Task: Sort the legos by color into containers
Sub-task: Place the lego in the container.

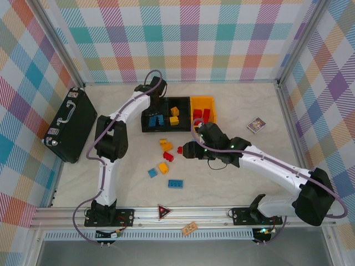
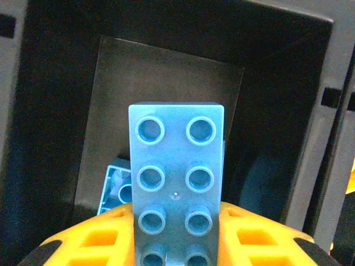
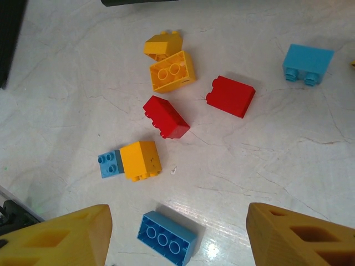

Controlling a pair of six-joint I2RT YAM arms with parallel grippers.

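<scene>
The left end effector (image 2: 176, 244) pinches a long blue brick (image 2: 176, 177) between its yellow-orange fingers (image 2: 89, 241), studs toward the camera. Beyond the fingertips sits a black bin (image 2: 266, 83). A second blue brick (image 2: 115, 188) lies in it, just left of the held one, hollow side showing.
</scene>
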